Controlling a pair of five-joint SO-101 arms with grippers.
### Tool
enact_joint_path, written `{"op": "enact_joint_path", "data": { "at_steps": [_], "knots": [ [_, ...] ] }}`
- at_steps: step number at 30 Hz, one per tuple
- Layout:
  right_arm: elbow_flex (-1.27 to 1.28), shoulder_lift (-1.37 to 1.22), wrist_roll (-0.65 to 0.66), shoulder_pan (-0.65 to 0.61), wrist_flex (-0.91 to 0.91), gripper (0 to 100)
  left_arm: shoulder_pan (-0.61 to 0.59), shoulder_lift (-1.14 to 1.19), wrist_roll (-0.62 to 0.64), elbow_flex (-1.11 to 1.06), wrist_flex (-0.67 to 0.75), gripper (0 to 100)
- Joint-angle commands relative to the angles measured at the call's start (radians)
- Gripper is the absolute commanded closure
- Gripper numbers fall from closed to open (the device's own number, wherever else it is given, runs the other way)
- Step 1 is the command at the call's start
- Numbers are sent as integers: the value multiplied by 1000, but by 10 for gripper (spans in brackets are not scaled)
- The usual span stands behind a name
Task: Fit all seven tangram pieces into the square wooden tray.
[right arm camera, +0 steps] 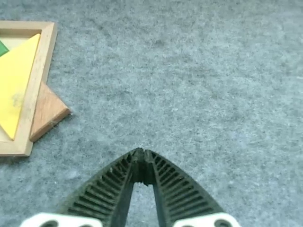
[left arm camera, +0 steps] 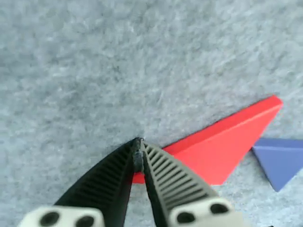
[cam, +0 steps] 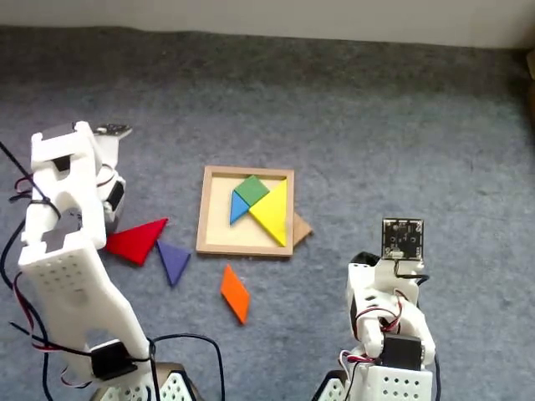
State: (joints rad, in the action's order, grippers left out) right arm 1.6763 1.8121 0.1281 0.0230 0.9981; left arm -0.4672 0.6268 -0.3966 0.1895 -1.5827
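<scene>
- Tray (cam: 203, 213) of pale wood, square, holds flat yellow triangle (cam: 272, 215).
- Left gripper (left arm camera: 138, 153), ridged black, closed empty beside red triangle (left arm camera: 222, 142).
- Right gripper (right arm camera: 142, 165) closed over fuzzy grey carpet (right arm camera: 189, 71).

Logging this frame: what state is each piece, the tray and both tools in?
Square wooden tray: partly filled, three pieces inside.
Green square piece: flat in tray.
Small blue triangle: flat in tray.
Large yellow triangle: flat in tray.
Light brown triangle: outside, touching tray's rim.
Large red triangle: outside, on carpet.
Purple triangle: outside, on carpet.
Orange parallelogram: outside, on carpet.
Left tool: shut, empty.
Right tool: shut, empty.
</scene>
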Motion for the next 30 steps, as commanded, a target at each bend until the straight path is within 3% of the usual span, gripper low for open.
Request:
{"op": "enact_joint_path", "data": {
  "at_steps": [1,10,22,30],
  "knots": [
    [143,4,-2,13,2,974,-25,-4,14,-2,-54,995],
    [143,4,-2,13,2,974,-21,-30,17,-16,-120,995],
    [143,4,-2,13,2,974,84,-539,14,-392,-21,995],
    [143,4,-2,13,2,974,125,-654,9,-470,-6,995]
  ]
}}
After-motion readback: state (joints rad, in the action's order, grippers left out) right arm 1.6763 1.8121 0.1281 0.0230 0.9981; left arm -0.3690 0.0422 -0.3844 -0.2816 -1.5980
